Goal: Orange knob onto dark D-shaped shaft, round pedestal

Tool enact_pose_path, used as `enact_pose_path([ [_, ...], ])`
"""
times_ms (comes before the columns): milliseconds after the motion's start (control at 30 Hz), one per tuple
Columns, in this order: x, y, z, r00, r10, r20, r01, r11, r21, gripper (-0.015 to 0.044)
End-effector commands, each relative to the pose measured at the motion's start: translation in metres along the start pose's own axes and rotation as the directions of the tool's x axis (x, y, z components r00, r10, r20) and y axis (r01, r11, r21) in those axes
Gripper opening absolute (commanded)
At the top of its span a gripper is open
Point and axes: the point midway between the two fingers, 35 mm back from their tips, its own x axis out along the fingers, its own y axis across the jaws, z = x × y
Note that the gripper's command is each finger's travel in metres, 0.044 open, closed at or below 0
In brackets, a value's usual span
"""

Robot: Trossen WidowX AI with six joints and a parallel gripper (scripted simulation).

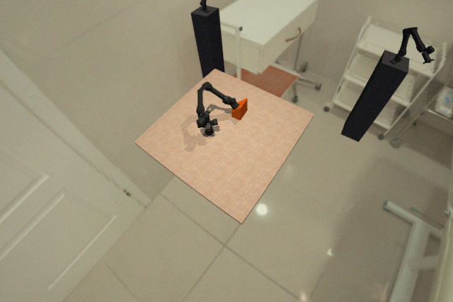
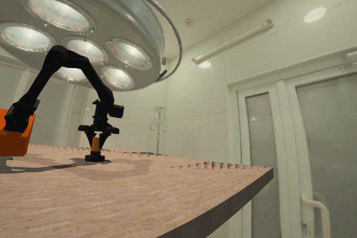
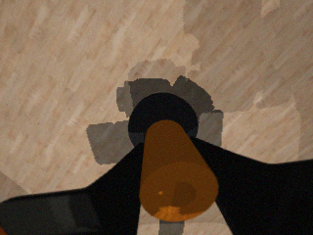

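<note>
My gripper [image 2: 96,140] [image 3: 166,144] [image 1: 208,126] is shut on the orange knob [image 2: 95,143] [image 3: 171,162] [image 1: 209,129], an upright cylinder between the two black fingers. The knob stands directly over the dark round pedestal [image 2: 94,158] [image 3: 163,110] [image 1: 208,133], and in the side view its lower end reaches down to the pedestal's top. The D-shaped shaft is hidden by the knob. In the wrist view the knob's top face shows a darker D-shaped mark.
The wooden table [image 1: 233,160] [image 2: 144,195] bears the arm's orange base block [image 1: 240,109] [image 2: 13,140]. Two dark pillars [image 1: 207,41] [image 1: 374,95] with small arms, a white cart [image 1: 268,20] and a shelf trolley [image 1: 402,72] stand beyond the table.
</note>
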Motion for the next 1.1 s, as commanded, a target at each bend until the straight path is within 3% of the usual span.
enact_pose_path([
  [0,0.0,0.0,0.0,1.0,0.0,0.0,0.0,1.0,0.001,0.0],
  [67,0.0,0.0,0.0,1.0,0.0,0.0,0.0,1.0,0.001,0.0],
  [633,0.0,0.0,0.0,1.0,0.0,0.0,0.0,1.0,0.001,0.044],
  [967,-0.003,0.0,0.001,1.0,0.0,0.001,0.0,1.0,0.001,0.044],
  [1067,-0.039,-0.001,0.005,1.0,0.006,0.006,-0.006,1.0,0.0,0.044],
])
